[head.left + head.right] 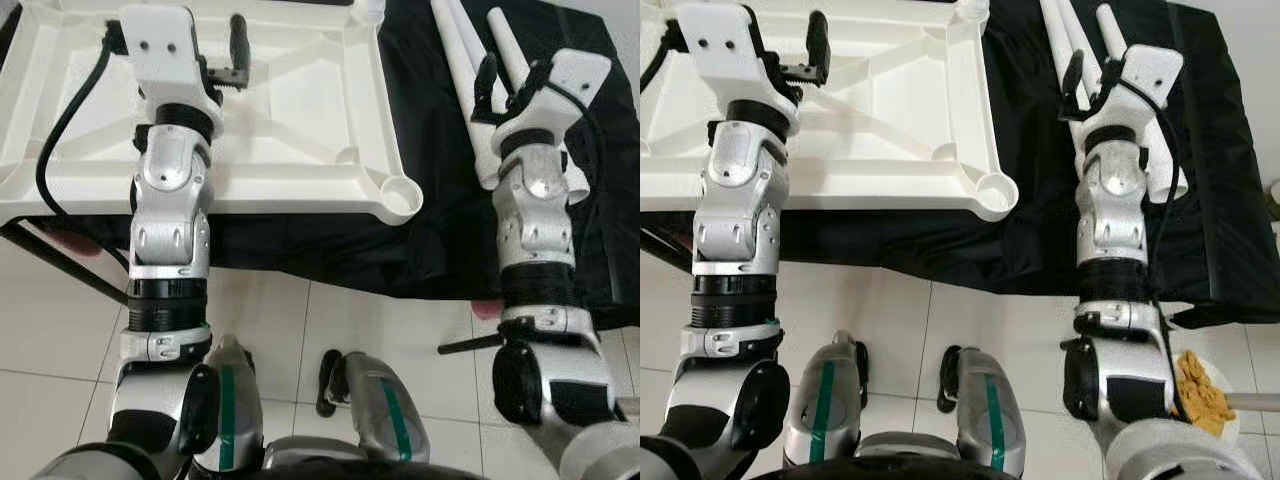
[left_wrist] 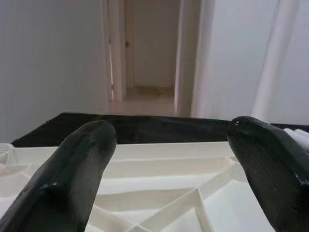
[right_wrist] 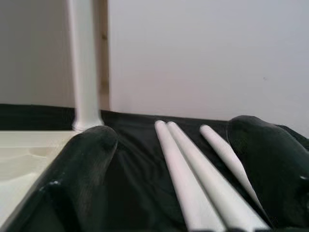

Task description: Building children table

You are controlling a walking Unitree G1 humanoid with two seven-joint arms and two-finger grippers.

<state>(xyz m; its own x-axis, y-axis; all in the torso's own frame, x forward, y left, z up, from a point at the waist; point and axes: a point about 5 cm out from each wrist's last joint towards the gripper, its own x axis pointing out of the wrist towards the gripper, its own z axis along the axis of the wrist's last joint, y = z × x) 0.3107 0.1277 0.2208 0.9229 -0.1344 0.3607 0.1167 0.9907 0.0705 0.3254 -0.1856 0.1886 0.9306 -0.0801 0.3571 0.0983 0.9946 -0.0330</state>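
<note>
The white plastic table top (image 1: pixel 300 170) lies upside down on a black cloth, ribs up, with an open round leg socket (image 1: pixel 401 196) at its near right corner. One white leg (image 3: pixel 84 63) stands upright at a far corner. Three loose white legs (image 3: pixel 193 169) lie side by side on the cloth to the right of the top. My left gripper (image 2: pixel 171 159) hovers open over the near left part of the table top with nothing between its fingers. Just above the near ends of the loose legs (image 1: pixel 463 55), my right gripper (image 1: pixel 511 80) is open and empty.
The black cloth (image 1: pixel 440 240) covers a low table with dark metal legs (image 1: pixel 60 265). My feet (image 1: pixel 360 400) stand on pale floor tiles close to its front edge. A yellow mop in a white basin sits on the floor at my right. A doorway (image 2: pixel 147 53) lies beyond.
</note>
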